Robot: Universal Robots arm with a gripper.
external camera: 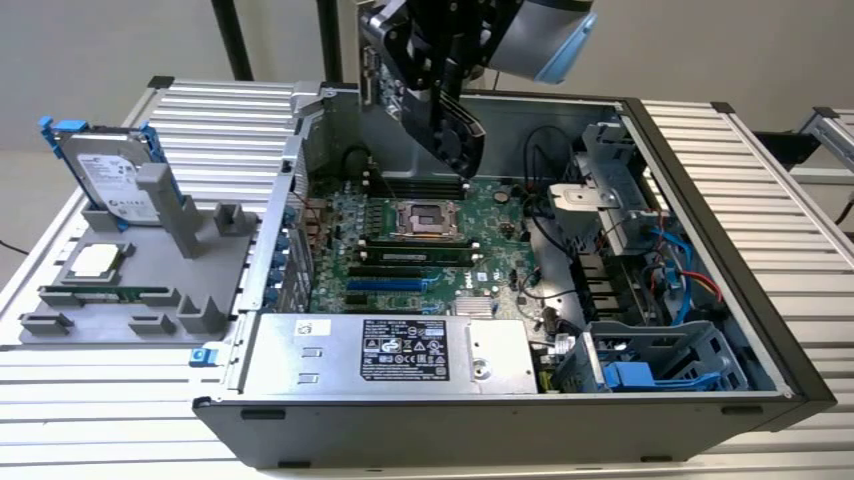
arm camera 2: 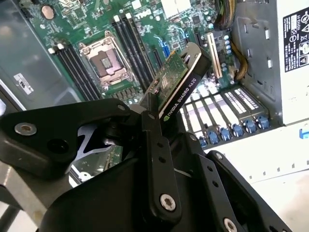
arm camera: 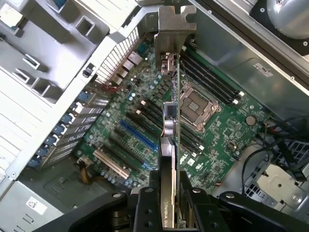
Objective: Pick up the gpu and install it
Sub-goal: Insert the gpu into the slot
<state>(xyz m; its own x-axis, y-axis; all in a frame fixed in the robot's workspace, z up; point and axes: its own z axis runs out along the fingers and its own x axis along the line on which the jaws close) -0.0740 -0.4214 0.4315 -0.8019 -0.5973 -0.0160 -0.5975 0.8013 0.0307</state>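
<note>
Exterior view: the gripper hangs over the open computer case, clamped on the gpu. The card is held on edge and tilted, clear of the boards below, above the rear part of the case. In the first wrist view the black fingers sit on either side of the card's near end, and the gpu runs away from them, edge-on, to its silver end bracket. In the second wrist view one finger lies against the card's black cooler face, and the gpu juts out over the expansion slots.

The case lies on its side with its panel off, on a slatted metal table. Inside it, the green motherboard covers the floor, with the processor socket near its middle and long slots beside it. A silver power supply fills the near wall, and a grey drive cage with blue clips sits at the exterior view's right, with black, blue and red cables looped above it.

At the exterior view's left, outside the case, a grey holder tray carries a silver hard drive with a blue frame standing upright at its far end, a square processor chip lying flat in a recess, and a narrow green memory stick lying in a groove just in front of the chip.
</note>
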